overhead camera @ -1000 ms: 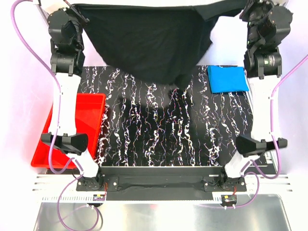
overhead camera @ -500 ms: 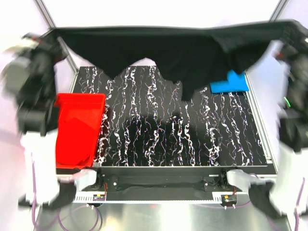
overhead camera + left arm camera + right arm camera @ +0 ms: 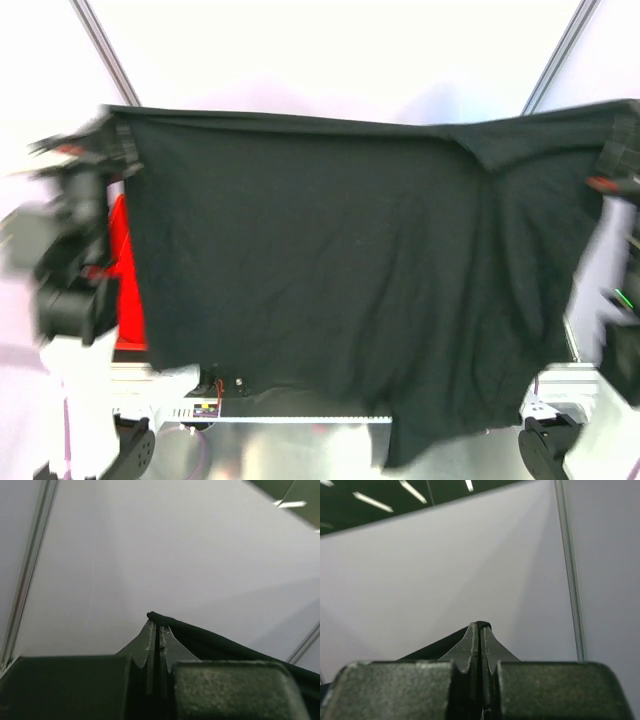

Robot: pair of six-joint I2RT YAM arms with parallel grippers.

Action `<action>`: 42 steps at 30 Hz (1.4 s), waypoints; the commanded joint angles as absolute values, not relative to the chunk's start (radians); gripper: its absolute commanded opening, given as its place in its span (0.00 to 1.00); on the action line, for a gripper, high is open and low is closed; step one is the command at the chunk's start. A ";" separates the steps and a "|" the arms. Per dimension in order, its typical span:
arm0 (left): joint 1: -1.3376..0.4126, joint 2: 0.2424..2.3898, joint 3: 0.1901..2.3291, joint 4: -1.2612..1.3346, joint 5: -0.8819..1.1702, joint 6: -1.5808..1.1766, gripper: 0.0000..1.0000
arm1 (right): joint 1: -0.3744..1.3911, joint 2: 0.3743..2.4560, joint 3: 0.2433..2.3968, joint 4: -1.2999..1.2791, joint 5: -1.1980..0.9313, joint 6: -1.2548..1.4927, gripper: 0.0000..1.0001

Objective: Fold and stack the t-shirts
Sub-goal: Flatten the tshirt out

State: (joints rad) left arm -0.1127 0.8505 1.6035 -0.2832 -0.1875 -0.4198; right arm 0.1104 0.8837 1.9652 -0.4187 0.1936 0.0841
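The t-shirt (image 3: 340, 270) was plain black all over, with no pattern. The tub (image 3: 125, 280) showed as a thin strip of bright red. The left gripper (image 3: 156, 626) was dark grey, and the right gripper (image 3: 480, 630) was dark grey too. The wall (image 3: 330, 60) was white. The frame posts (image 3: 100, 45) were silver grey.

just a sliver of red tub (image 3: 130, 300) visible at far left, mostly hidden; slanted metal posts (image 3: 97, 45) against pale wall; ceiling strip lights (image 3: 372, 501) overhead.
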 commanded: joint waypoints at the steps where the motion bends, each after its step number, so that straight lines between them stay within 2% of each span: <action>1: -0.100 0.969 1.427 -0.289 -0.270 -0.440 0.00 | 0.098 0.948 1.696 -0.329 0.340 0.064 0.00; 3: -0.100 1.021 1.302 -0.243 -0.258 -0.446 0.00 | 0.098 0.956 1.529 -0.235 0.371 0.081 0.00; 9: -0.110 1.231 1.114 -0.145 -0.180 -0.503 0.00 | 0.094 1.067 1.206 -0.048 0.469 0.110 0.00; 13: -0.118 1.472 1.109 -0.094 -0.207 -0.465 0.00 | 0.032 1.167 1.060 0.037 0.427 0.169 0.00; 15: -0.120 1.555 1.173 -0.078 -0.212 -0.451 0.00 | 0.012 1.225 1.048 0.070 0.414 0.172 0.00; 23: -0.121 1.958 1.567 -0.162 -0.186 -0.371 0.00 | -0.051 1.509 1.192 0.087 0.287 0.163 0.00; 28: -0.118 2.025 1.710 -0.207 -0.202 -0.376 0.00 | -0.051 1.661 1.347 0.005 0.235 0.192 0.00; 35: -0.118 1.950 1.802 -0.270 -0.169 -0.388 0.00 | -0.051 1.628 1.526 -0.179 0.227 0.209 0.00; 42: -0.120 1.682 1.776 -0.265 -0.140 -0.384 0.00 | -0.051 1.459 1.667 -0.316 0.215 0.183 0.00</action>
State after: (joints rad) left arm -0.1329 1.8816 1.7473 -0.3248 -0.1318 -0.3958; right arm -0.0395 1.6123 1.5646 -0.2794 0.1986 0.1974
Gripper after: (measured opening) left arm 0.024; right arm 0.020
